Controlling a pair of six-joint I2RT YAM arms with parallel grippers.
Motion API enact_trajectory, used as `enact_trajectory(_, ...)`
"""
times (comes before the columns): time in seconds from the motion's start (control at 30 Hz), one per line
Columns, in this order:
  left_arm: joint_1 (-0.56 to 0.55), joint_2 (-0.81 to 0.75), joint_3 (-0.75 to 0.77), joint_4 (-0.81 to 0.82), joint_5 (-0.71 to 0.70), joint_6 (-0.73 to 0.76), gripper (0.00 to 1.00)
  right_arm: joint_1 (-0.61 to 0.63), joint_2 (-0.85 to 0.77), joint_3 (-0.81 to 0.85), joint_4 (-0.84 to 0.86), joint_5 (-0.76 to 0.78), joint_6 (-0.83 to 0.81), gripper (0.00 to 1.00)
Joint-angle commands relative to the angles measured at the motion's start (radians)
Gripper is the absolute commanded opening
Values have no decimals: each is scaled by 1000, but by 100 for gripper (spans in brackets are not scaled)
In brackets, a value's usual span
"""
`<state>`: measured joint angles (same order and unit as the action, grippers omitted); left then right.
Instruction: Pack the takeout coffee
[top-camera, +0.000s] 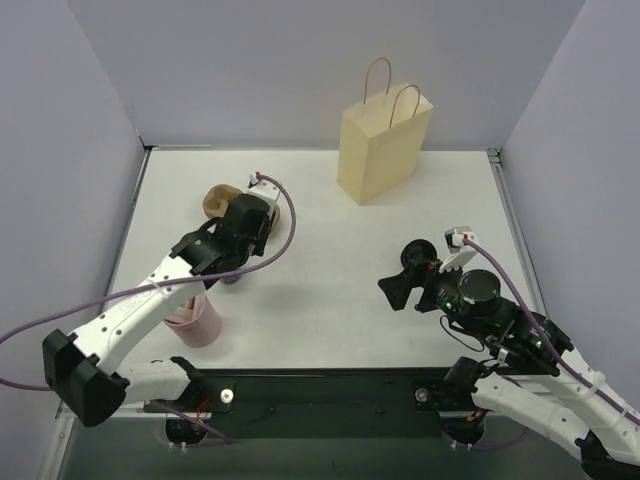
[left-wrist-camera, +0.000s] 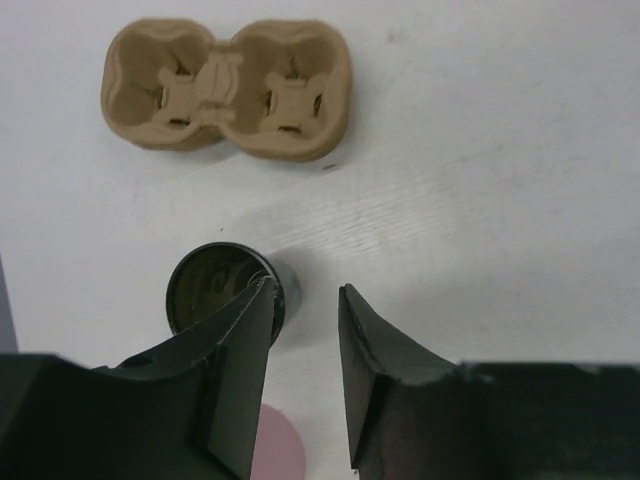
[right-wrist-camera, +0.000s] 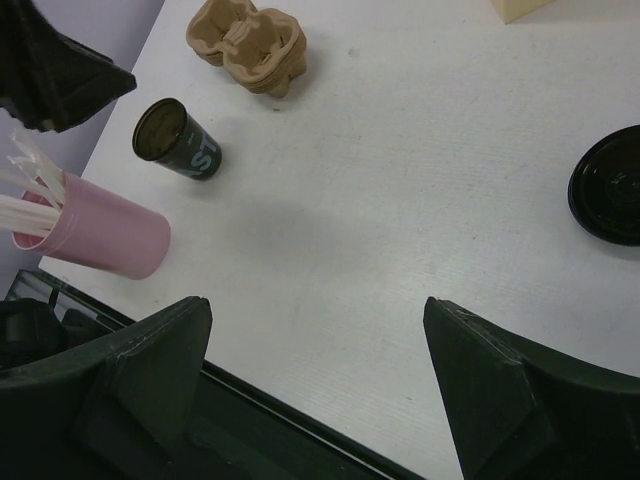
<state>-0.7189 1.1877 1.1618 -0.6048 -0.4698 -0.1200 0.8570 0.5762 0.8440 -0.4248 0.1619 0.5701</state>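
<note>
- Nearest the bases, the right gripper (right-wrist-camera: 318, 310) hangs over the bare table (top-camera: 330, 300). Its 2 jaws are spread wide with nothing between them.
- Just beyond it, a round dark lid (right-wrist-camera: 610, 195) lies flat on the table, on no cup.
- On the left side, the pink cup (right-wrist-camera: 110, 235) with pale sticks (right-wrist-camera: 22, 185) stands near the front edge, partly beneath the left arm.
- Past it stands the takeout coffee (right-wrist-camera: 180, 145), a small dark cup, upright and uncovered, between the pink cup and the tray.
- The left gripper (left-wrist-camera: 305, 295) is above it, jaws partly spread and holding nothing. 1 finger (left-wrist-camera: 240, 340) overlaps the cup's rim, so the cup sits beside the gap, not inside it.
- Farther back lies the brown 2-well tray (left-wrist-camera: 225, 90), both wells vacant, apart from the cup.
- At the far edge the tan paper bag (top-camera: 383, 145) stands upright, handles up.
- As I read it, the step in hand is lining up on the cup for a grasp, and packing has not begun.
- The next move calls for shifting the left gripper sideways until the cup is centred between its fingers. It should then lower and close gently, so the uncovered cup does not tip.
</note>
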Motion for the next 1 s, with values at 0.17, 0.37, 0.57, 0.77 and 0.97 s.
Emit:
enact_trajectory(0.17,151,92,-27,-82,42,-21,37,-3,2,-10,14,-56,-38,88)
enact_trajectory(0.37,202,145,-73,-67,105,-49,37,-3,24,-5,31,-74,-38,88)
enact_trajectory(0.57,217,197,-59,-62,164,-55,38,-3,31,-26,69,-96,-30,88)
enact_trajectory(0.77,233,220,-54,-59,178,-53,38,-3,33,-33,70,-104,-27,88)
enact_trajectory(0.97,242,228,-54,-58,168,-53,37,-3,24,-37,70,-105,-26,88)
